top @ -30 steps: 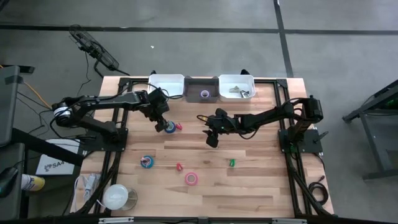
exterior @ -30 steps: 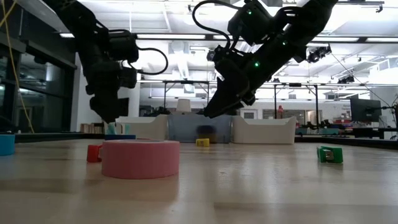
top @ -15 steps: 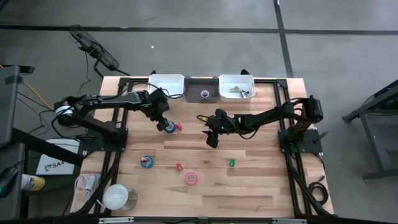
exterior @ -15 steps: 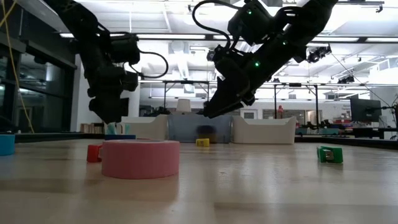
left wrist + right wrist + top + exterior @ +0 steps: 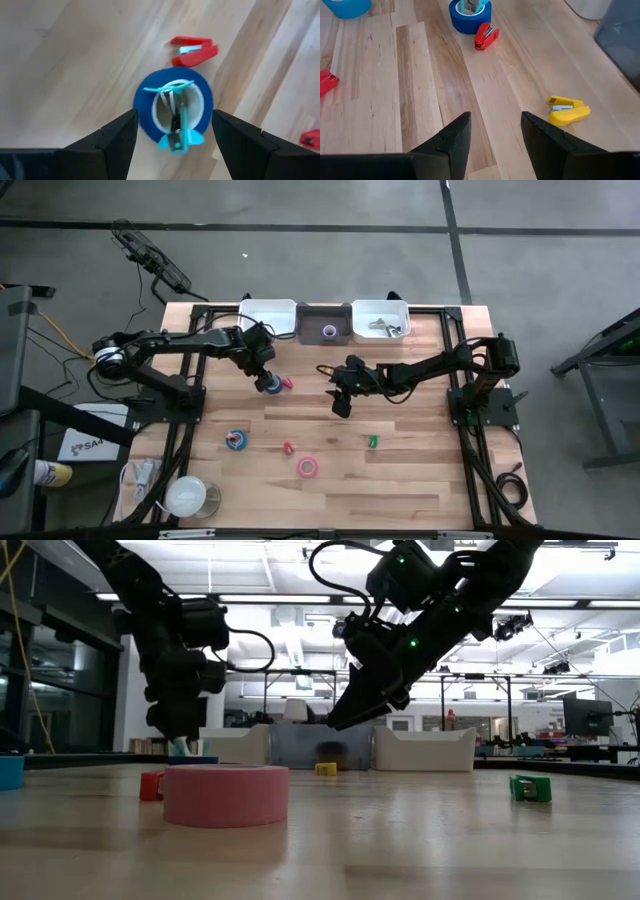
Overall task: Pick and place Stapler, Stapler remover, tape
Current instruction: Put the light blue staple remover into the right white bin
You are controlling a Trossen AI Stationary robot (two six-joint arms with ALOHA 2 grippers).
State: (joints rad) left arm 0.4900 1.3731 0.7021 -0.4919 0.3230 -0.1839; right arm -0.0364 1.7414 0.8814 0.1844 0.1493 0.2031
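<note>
A blue tape roll [image 5: 272, 385] lies flat on the table with a teal staple remover [image 5: 175, 122] standing in its hole. My left gripper [image 5: 174, 131] is open just above them, one finger on either side of the roll. A small red stapler [image 5: 192, 50] lies beside the roll. My right gripper [image 5: 340, 402] is open and hovers above mid-table, with a yellow stapler [image 5: 567, 110] lying ahead of it. A teal roll [image 5: 237, 440] and a pink roll [image 5: 308, 468] lie flat nearer the front edge. A purple roll [image 5: 329, 331] sits in the grey bin.
Three bins line the far edge: white [image 5: 268, 313], grey [image 5: 325, 315] and white [image 5: 380, 310], the last holding metal items. A small red piece [image 5: 288, 448] and a green piece [image 5: 373, 442] lie on the near half. Bare wood spans the near right part [image 5: 420, 480].
My left gripper has crept slightly toward the table's right, settling more squarely over the blue roll. Nothing on the table has moved.
</note>
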